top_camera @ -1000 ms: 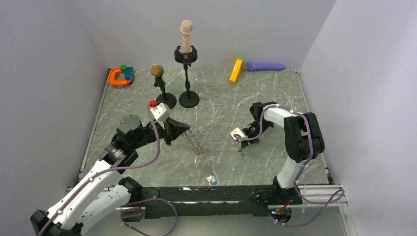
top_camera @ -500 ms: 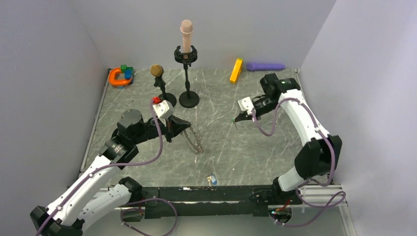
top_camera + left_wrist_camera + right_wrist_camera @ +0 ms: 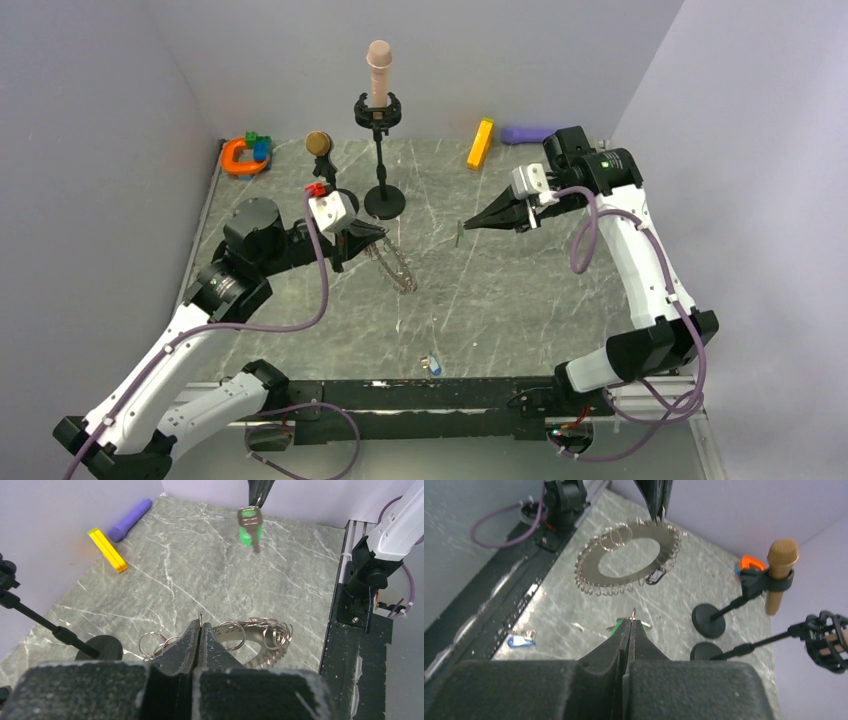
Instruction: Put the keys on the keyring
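Observation:
My left gripper (image 3: 374, 238) is shut on the rim of the keyring (image 3: 396, 270), a large toothed grey ring with several small split rings. The keyring hangs tilted well above the table. In the left wrist view the shut tips (image 3: 200, 628) pinch a thin wire loop, and the keyring (image 3: 254, 634) lies beyond them. My right gripper (image 3: 470, 226) is shut on the green key (image 3: 460, 236) and holds it in the air right of the ring. In the right wrist view the keyring (image 3: 588, 569) faces my shut tips (image 3: 633, 622). No red key shows.
Two microphone stands with round black bases (image 3: 385, 202) stand behind the left gripper. A yellow block (image 3: 481, 143), a purple cylinder (image 3: 525, 134) and an orange clamp (image 3: 243, 157) lie along the back wall. A small blue tag (image 3: 432, 366) lies at the near edge.
My right arm rose from the table and swung to the back right with the green key, its tips now pointing left at the ring. My left gripper shifted slightly back with the keyring.

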`<state>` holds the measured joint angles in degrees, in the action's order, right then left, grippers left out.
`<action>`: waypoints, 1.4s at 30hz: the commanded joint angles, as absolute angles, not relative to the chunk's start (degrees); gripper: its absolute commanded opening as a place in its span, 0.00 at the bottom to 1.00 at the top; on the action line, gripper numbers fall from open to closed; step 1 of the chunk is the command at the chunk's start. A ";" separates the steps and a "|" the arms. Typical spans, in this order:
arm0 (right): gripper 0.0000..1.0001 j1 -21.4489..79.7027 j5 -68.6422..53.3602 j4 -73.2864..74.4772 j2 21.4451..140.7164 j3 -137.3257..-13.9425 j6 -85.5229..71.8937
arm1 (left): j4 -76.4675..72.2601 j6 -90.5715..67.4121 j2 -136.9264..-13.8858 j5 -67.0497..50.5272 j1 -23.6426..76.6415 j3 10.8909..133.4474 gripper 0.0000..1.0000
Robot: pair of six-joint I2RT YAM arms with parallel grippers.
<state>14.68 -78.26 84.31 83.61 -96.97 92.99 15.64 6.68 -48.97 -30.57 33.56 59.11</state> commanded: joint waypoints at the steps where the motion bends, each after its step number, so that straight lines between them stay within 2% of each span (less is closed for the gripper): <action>1: 0.00 14.82 -91.27 85.01 80.98 -98.73 91.03 | 15.44 10.11 -48.69 -31.33 33.34 62.87 0.00; 12: 0.00 18.89 -93.89 75.35 78.05 -97.73 79.91 | 15.01 11.34 -48.60 -32.15 33.39 63.35 0.00; 30: 0.00 24.43 -94.13 74.90 79.84 -100.19 80.39 | 15.44 12.69 -48.14 -32.52 33.39 64.09 0.00; 37: 0.00 26.24 -93.56 77.16 80.37 -99.17 90.16 | 16.67 13.89 -47.77 -32.22 33.32 64.07 0.00; 42: 0.00 27.72 -85.18 72.81 79.26 -97.39 97.35 | 18.24 15.36 -47.64 -32.19 33.39 64.05 0.00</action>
<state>26.46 -87.39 76.29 80.60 -98.24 87.72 19.03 12.95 -48.84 -30.87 33.56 61.12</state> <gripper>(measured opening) 0.011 0.015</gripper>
